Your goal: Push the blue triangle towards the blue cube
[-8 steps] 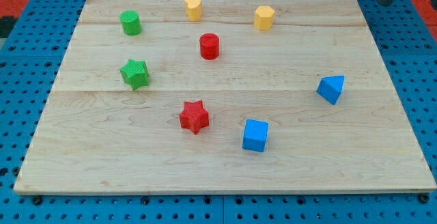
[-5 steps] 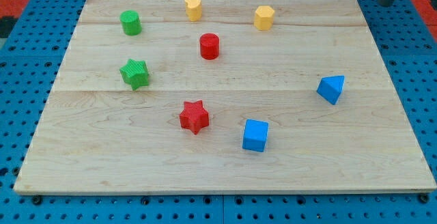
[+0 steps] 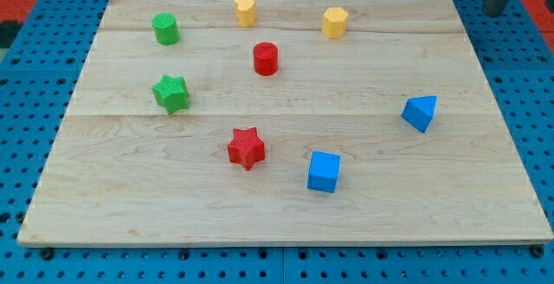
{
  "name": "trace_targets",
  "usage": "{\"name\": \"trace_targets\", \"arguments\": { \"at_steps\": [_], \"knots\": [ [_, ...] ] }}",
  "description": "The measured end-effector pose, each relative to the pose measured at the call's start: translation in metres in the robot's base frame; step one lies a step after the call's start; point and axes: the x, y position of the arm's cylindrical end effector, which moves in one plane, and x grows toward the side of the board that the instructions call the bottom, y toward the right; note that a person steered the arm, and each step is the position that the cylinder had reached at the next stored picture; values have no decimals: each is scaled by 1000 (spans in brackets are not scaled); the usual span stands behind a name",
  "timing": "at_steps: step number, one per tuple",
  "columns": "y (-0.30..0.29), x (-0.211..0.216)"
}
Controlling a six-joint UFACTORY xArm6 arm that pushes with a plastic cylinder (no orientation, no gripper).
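Note:
The blue triangle (image 3: 420, 112) sits on the wooden board (image 3: 286, 215) at the view's right. The blue cube (image 3: 324, 172) stands lower and to the left of it, apart from it. My tip (image 3: 494, 13) is the dark rod end at the view's top right, off the board's right edge, well above and to the right of the blue triangle and touching no block.
A red star (image 3: 247, 148) lies left of the blue cube. A red cylinder (image 3: 266, 59), a green star (image 3: 171, 93), a green cylinder (image 3: 165, 29) and two yellow blocks (image 3: 246, 11) (image 3: 335, 22) stand in the board's upper half. Blue pegboard (image 3: 528, 102) surrounds the board.
My tip has shifted slightly to the right and down at the top right corner. No block has moved.

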Motion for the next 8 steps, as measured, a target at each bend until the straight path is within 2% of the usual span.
{"name": "trace_targets", "arguments": {
  "at_steps": [2, 4, 5, 6, 8],
  "knots": [
    [0, 8],
    [-27, 76],
    [-33, 94],
    [-53, 94],
    [-136, 192]
  ]
}}
